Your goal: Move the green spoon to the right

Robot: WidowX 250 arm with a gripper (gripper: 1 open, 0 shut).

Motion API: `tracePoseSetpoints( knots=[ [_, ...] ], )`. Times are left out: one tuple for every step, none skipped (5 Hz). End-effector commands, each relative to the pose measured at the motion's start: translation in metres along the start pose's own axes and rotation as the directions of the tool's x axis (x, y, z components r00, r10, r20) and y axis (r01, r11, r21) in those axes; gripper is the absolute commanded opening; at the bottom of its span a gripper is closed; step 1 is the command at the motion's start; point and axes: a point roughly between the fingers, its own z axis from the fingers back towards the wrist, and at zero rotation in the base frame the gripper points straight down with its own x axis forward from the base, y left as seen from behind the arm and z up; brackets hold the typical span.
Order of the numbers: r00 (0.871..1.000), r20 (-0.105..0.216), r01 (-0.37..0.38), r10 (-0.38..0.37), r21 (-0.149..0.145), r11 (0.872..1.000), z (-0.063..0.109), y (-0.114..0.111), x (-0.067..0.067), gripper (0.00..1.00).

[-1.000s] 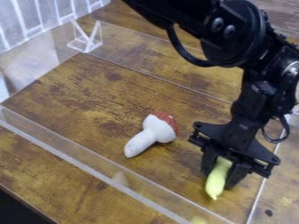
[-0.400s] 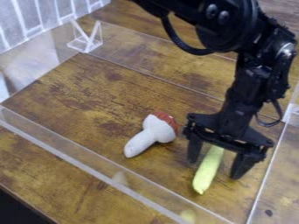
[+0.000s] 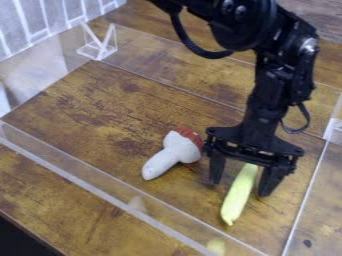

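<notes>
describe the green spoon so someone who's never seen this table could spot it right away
Find the black robot gripper over the wooden table. The green spoon lies at its fingers, its thick yellow-green handle pointing toward the camera. Its color sets it apart from the toy mushroom beside it, which has a white stem and a red cap.

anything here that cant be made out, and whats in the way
- Spoon's silver bowl: hidden in the camera view behind the tool, only the green handle shows
- Arm's upper part: cut off by the top edge
- Whether the tool touches the handle: too small and dark to tell
</notes>
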Motion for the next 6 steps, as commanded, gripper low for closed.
tracePoseSetpoints(
  knots=[
    [0.998, 0.069, -0.005, 0.010, -0.072, 0.997, 0.034, 0.004, 0.017, 1.00],
    [0.997, 0.081, 0.022, -0.015, -0.096, 0.995, 0.046, 0.001, 0.025, 1.00],
    [0.997, 0.082, 0.018, -0.009, -0.113, 0.993, 0.050, 0.001, 0.025, 1.00],
    [0.997, 0.074, 0.003, 0.006, -0.121, 0.993, 0.049, 0.002, 0.028, 1.00],
    [0.997, 0.069, -0.009, 0.018, -0.131, 0.991, 0.050, 0.001, 0.030, 1.00],
    [0.998, 0.064, -0.003, 0.012, -0.137, 0.991, 0.055, 0.006, 0.033, 1.00]
  ],
)
